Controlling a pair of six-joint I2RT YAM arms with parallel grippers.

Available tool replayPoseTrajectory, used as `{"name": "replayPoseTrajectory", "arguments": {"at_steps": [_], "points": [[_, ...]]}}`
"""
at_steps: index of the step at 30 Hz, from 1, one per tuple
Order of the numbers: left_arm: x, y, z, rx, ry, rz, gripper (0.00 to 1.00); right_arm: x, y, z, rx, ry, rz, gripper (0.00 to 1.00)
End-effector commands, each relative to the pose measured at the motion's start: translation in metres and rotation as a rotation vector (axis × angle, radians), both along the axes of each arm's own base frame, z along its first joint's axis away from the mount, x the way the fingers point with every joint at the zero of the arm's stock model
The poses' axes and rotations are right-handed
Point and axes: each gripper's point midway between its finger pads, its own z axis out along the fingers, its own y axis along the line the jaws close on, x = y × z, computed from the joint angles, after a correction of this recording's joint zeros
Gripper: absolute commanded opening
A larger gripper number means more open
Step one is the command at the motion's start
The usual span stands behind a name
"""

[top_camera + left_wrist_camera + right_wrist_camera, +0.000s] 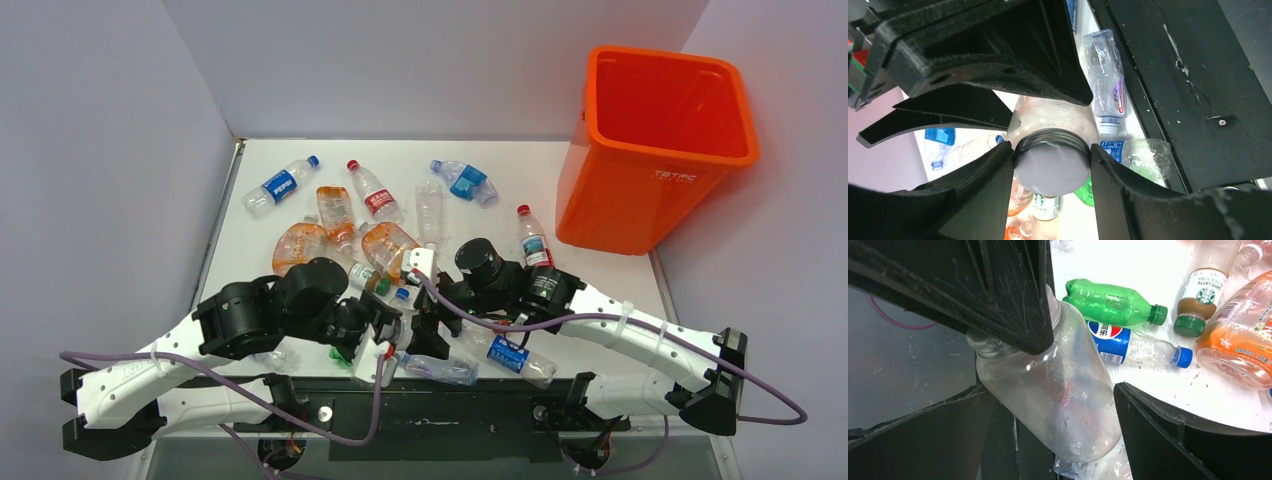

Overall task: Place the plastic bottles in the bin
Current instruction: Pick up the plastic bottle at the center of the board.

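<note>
Closest, left gripper [1050, 150] pinches the cap [1050, 172], we reckon the firmest hold on this light, slick clear bottle [1053, 117]; right gripper [1055, 389] straddles it, grip unclear.

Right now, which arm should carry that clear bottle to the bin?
Right. The bin stands on its side, and the right gripper straddles the bottle; the left gripper only pinches the lid.

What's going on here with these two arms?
Both arms meet at the near edge of the table on one clear bottle. The left gripper is clamped on its metal cap. The right gripper has a finger on either side of the body, but whether it grips cannot be told. It looks like a handover. Many other bottles lie across the table, and the orange bin stands at the far right corner.
</note>
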Motion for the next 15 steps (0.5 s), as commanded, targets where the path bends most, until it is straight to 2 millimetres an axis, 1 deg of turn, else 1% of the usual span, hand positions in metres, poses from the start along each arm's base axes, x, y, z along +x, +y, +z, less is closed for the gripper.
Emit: {"name": "replayPoseTrajectory", "arguments": {"at_steps": [1,3,6,7,9,11,15], "points": [[0.004,-0.015,0.018,-0.101,-0.048,-0.017,0.0,0.009,0.009,0.019,0.088,-0.064,-0.024,0.9],[0.006,-0.014,0.018,-0.112,-0.062,-0.006,0.0,0.012,0.004,0.027,0.103,-0.086,-0.051,0.9],[0.004,-0.009,0.029,-0.165,-0.075,0.0,0.0,0.01,-0.01,0.046,0.139,-0.122,-0.072,0.9],[0.002,-0.007,0.032,-0.18,-0.074,-0.003,0.0,0.007,-0.016,0.059,0.167,-0.139,-0.072,0.9],[-0.004,-0.002,0.038,-0.202,-0.06,-0.013,0.0,-0.001,-0.025,0.073,0.19,-0.151,-0.05,0.9],[-0.011,0.001,0.043,-0.222,-0.035,-0.033,0.0,-0.009,-0.032,0.083,0.206,-0.143,-0.022,0.9],[-0.027,0.001,0.053,-0.258,0.021,-0.089,0.0,-0.031,-0.038,0.105,0.279,-0.141,0.079,0.9]]}}
